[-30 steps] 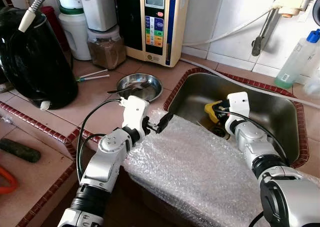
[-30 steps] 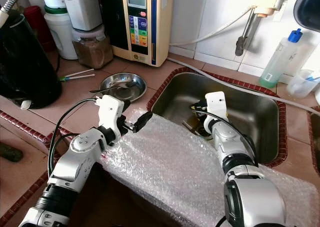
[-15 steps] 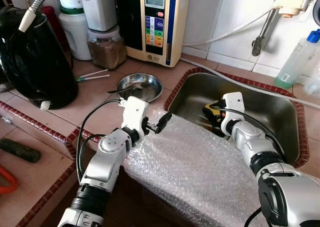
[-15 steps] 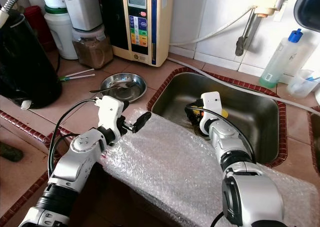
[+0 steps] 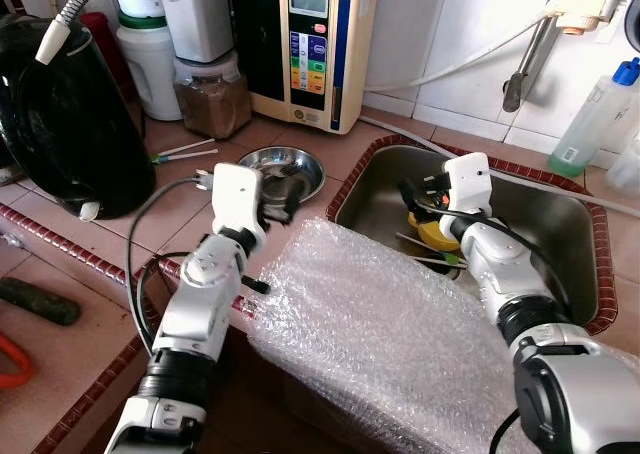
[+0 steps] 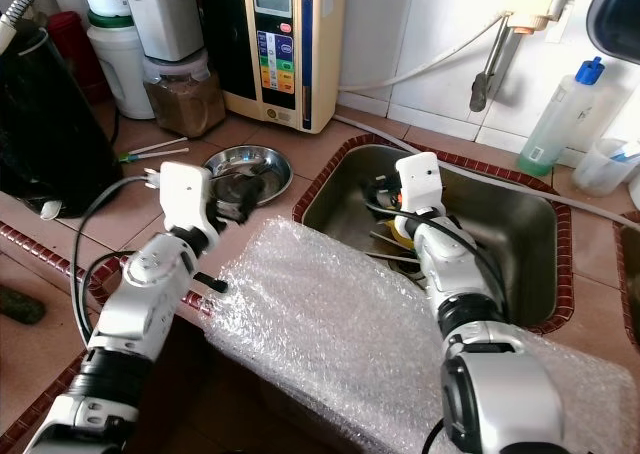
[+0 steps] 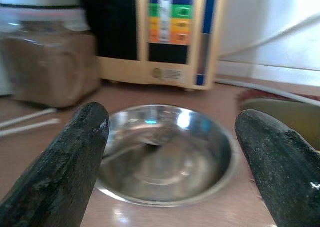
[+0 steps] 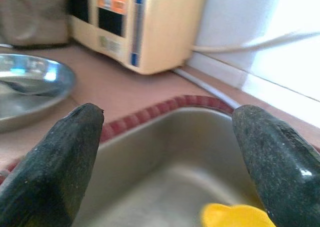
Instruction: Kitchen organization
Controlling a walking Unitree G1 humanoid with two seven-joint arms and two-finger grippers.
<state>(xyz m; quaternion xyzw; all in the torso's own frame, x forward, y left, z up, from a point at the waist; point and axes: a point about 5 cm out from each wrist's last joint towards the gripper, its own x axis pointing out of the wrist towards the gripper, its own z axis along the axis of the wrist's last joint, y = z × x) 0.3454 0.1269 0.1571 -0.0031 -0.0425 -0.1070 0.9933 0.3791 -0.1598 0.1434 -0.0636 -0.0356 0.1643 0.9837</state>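
Note:
A small steel bowl [image 5: 295, 169] with a spoon [image 5: 250, 178] in it sits on the tiled counter, left of the sink [image 5: 545, 229]. My left gripper [image 5: 277, 196] hovers just in front of the bowl, open, and the bowl [image 7: 165, 157] lies between its fingers [image 7: 75, 157] in the left wrist view. Over the sink's left part my right gripper [image 5: 418, 194] is open and holds nothing. A yellow item [image 5: 437, 236] and some thin utensils lie at the sink bottom. A sheet of bubble wrap [image 5: 390, 334] covers the counter's front edge.
At the back stand a black kettle [image 5: 65, 124], a jar of brown powder [image 5: 212, 94] and a cream water machine [image 5: 315, 44]. Two white sticks [image 5: 185, 152] lie near the bowl. A soap bottle [image 5: 590, 119] and a tap pipe [image 5: 530, 59] are behind the sink.
My left gripper swung left from the bubble wrap's edge to the steel bowl. The right gripper lifted higher over the sink and moved a little.

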